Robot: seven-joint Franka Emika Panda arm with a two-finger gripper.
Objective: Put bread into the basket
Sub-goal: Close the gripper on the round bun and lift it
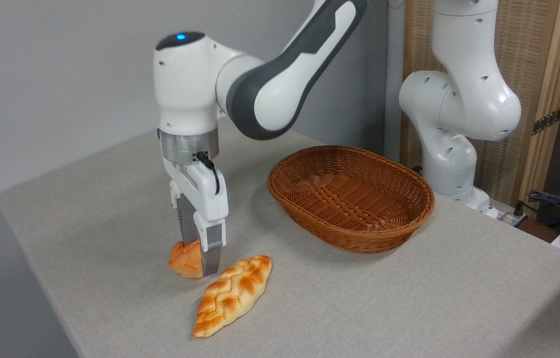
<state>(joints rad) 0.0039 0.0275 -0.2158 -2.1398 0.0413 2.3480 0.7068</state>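
We lose the bread's (184, 259) right side behind the gripper (199, 261) (far fingertip hidden too), arm cropped overhead.

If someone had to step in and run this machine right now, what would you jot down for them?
Pincer: down at the table, fingers on either side of the small round bun; whether it grips firmly yet is unclear.
Bun: on the table, left of the braided loaf.
Basket: empty, further back and to the right.
Done: pincer lowered over the bun.
Left: close on the bun, lift it, carry it over the basket, let go.
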